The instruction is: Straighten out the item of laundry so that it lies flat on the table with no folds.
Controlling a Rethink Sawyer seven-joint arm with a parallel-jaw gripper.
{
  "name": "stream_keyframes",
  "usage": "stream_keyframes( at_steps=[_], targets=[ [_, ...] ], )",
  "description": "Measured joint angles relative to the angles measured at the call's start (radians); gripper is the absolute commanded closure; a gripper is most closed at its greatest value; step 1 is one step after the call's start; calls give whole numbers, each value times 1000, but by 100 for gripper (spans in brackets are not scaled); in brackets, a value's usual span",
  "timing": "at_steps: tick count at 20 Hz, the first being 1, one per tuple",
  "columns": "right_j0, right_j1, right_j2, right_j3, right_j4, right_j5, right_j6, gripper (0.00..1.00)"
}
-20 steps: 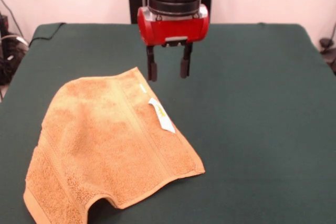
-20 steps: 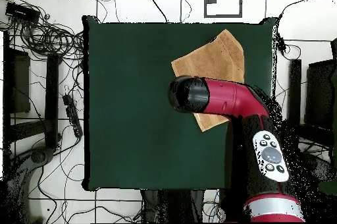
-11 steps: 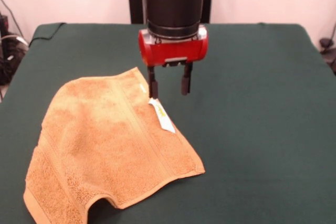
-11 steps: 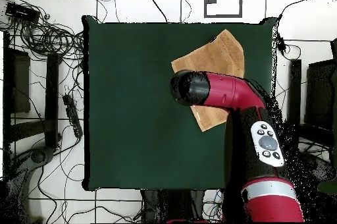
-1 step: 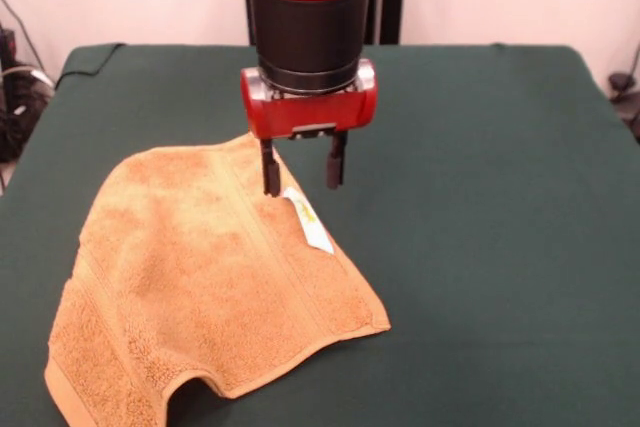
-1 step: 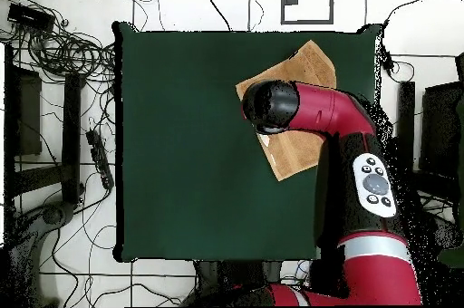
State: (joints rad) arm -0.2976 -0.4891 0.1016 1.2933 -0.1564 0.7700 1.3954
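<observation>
When we look from the front, the gripper [image 5: 300, 172] hangs with its jaws spread apart and empty, just over the towel's [image 5: 200, 277] far edge, near the white tag [image 5: 310, 219]. The towel lies on the green bench [image 5: 480, 197], but its near edge curls up and one side looks doubled over. From above, the arm [image 6: 317, 114] hides much of the towel [image 6: 308, 64], which sits near a bench [image 6: 181, 141] corner. We think the job is barely begun: nothing is gripped, and the folds remain.
</observation>
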Motion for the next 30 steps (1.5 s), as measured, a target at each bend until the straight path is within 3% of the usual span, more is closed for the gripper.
stream_keyframes(
  at_steps=[16,30],
  targets=[
    [-2,72,-36,-207,0,114,0,0],
    [28,150,-39,-264,10,114,0,0]
  ],
)
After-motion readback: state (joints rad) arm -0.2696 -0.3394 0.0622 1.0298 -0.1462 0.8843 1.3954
